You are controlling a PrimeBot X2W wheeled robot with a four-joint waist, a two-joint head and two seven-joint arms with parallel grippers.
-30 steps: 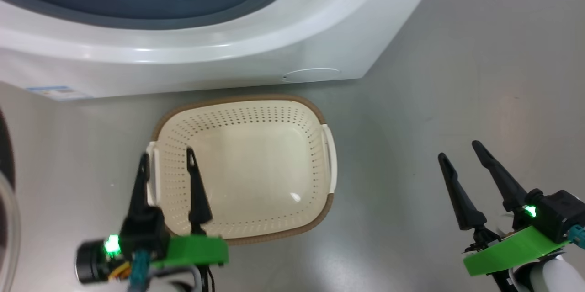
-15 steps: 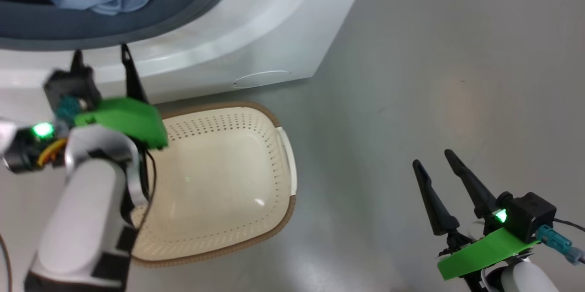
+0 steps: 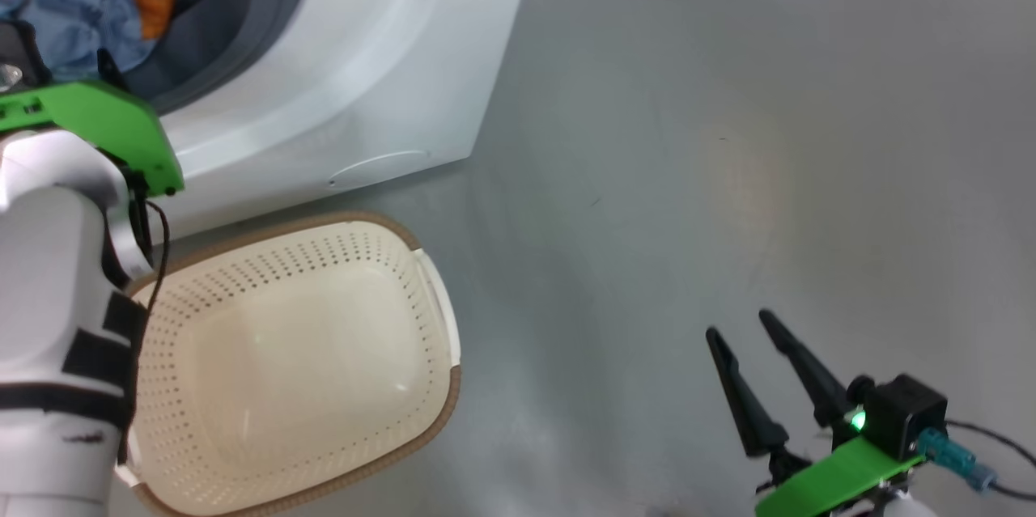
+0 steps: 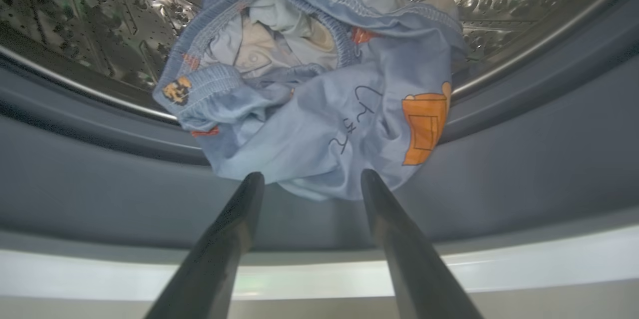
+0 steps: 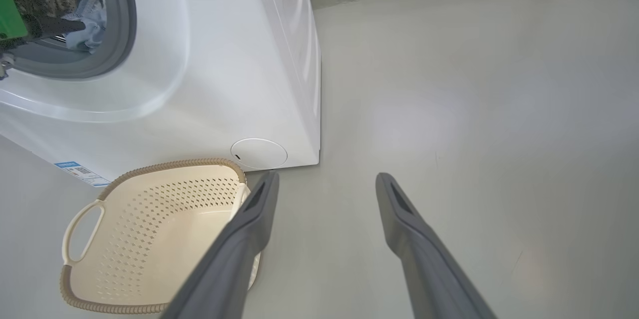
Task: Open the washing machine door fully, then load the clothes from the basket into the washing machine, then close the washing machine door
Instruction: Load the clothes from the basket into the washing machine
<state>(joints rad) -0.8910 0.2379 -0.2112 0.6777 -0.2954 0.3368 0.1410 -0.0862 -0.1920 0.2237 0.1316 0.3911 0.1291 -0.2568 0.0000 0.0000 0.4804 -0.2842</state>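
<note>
Both grippers spread wide, left gripper [image 4: 307,176] at clothes [image 4: 309,124] in washing machine [image 3: 364,80], right gripper [image 3: 738,324] over floor [image 3: 728,137]

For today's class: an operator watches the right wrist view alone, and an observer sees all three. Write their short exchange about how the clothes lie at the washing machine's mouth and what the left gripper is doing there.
Operator: I only glimpse some blue cloth in the opening. Are the clothes right inside?
Observer: Not fully. In the left wrist view the clothes spill out of the steel drum, and their lower fold drapes over the grey rubber ring.
Operator: Is the left gripper holding them?
Observer: No. The left gripper is open, its fingertips at the fabric's lower edge with nothing pinched between them. I cannot tell if they touch it.
</note>
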